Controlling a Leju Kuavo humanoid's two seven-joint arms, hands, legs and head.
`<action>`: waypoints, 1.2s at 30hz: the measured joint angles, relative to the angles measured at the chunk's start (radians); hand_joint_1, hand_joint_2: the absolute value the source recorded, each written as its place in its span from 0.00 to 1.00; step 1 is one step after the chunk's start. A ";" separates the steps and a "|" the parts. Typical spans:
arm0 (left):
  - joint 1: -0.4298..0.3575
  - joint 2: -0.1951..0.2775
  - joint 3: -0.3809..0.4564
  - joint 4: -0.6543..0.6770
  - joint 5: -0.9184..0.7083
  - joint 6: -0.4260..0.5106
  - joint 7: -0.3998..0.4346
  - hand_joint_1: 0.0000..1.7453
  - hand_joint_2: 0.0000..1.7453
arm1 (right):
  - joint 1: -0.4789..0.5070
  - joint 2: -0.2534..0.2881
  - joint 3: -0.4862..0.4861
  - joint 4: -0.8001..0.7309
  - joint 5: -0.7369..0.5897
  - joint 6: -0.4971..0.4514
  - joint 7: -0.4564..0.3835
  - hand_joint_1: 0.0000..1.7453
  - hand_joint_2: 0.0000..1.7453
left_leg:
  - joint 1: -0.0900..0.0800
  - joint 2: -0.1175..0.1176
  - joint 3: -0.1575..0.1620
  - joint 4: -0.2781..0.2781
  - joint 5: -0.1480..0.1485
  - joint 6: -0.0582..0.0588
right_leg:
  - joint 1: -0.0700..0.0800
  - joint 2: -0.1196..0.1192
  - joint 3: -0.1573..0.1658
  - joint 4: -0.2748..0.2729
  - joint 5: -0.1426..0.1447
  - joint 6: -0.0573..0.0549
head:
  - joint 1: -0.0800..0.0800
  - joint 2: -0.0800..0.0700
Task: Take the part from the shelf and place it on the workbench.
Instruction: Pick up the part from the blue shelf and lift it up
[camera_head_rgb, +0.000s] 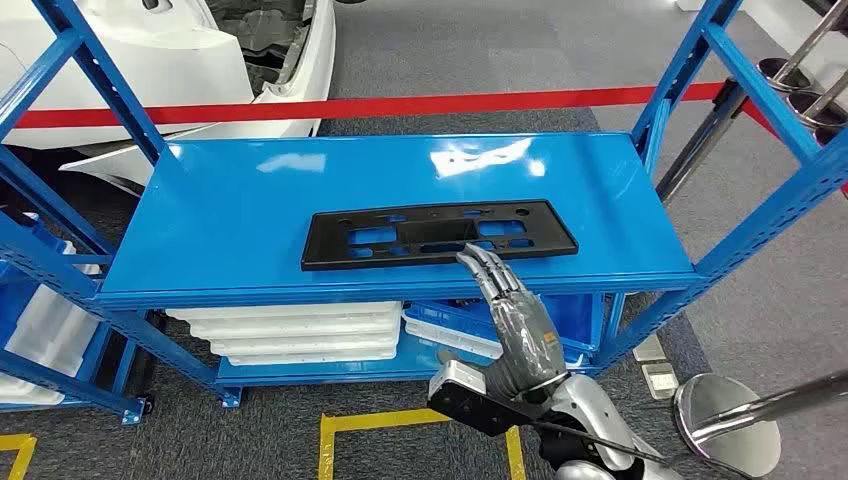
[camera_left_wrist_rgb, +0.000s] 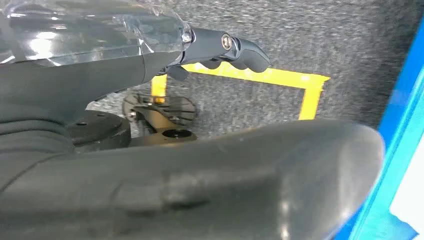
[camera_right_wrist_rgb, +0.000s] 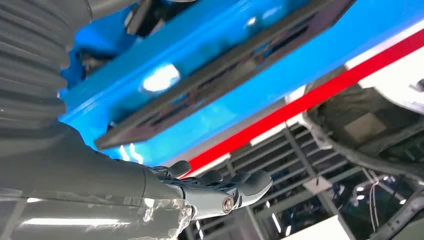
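The glossy blue metal shelf (camera_head_rgb: 250, 215) spans the middle of the head view, carried on blue perforated uprights, with room lights mirrored in its paint. Below it, at about 7 o'clock, a lower tier holds stacked white plastic trays (camera_head_rgb: 295, 335). The floor is grey carpet (camera_head_rgb: 480, 60) marked with yellow tape (camera_head_rgb: 375, 420); a red barrier strap (camera_head_rgb: 400, 104) runs across at 12 o'clock, and behind it, toward 11 o'clock, sits a white car body (camera_head_rgb: 150, 60).

The flat black rectangular plastic part (camera_head_rgb: 438, 234) lies on the shelf just right of its centre, nearer the front edge. Its long axis runs from 9 o'clock to 3 o'clock, slightly tilted so the right end sits a little farther back. It looks like a thin plate frame (matte, with several rectangular cut-outs through which the blue shows) and small holes along its far edge.

The right hand (camera_head_rgb: 515, 315) reaches up from 5 o'clock, fingers extended together, grasping nothing; its fingertips (camera_head_rgb: 480, 260) lie at the part's near edge. The left hand (camera_left_wrist_rgb: 227, 50) hangs over the carpet with fingers extended, holding nothing.
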 joint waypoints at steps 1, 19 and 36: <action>0.001 0.000 0.000 0.000 0.000 0.000 0.000 0.00 0.00 | 0.000 -0.003 -0.002 -0.002 0.005 0.001 0.004 0.00 1.00 | 0.000 0.000 0.003 -0.001 -0.005 -0.002 | 0.001 0.000 0.012 -0.030 0.013 -0.002 | 0.001 0.000; -0.009 -0.001 -0.009 0.000 0.006 0.053 0.001 0.00 0.00 | 0.003 -0.047 -0.024 -0.052 0.060 0.030 0.066 0.00 1.00 | 0.004 0.001 -0.104 0.043 0.064 -0.045 | 0.002 0.002 0.137 -0.143 -0.046 -0.015 | -0.019 0.000; -0.011 -0.003 -0.010 0.000 0.003 0.077 0.011 0.00 0.00 | 0.004 -0.109 -0.046 -0.116 0.265 0.160 0.199 0.00 1.00 | 0.003 -0.001 -0.093 0.027 0.051 -0.028 | 0.005 0.000 0.147 -0.166 -0.047 -0.007 | -0.015 0.000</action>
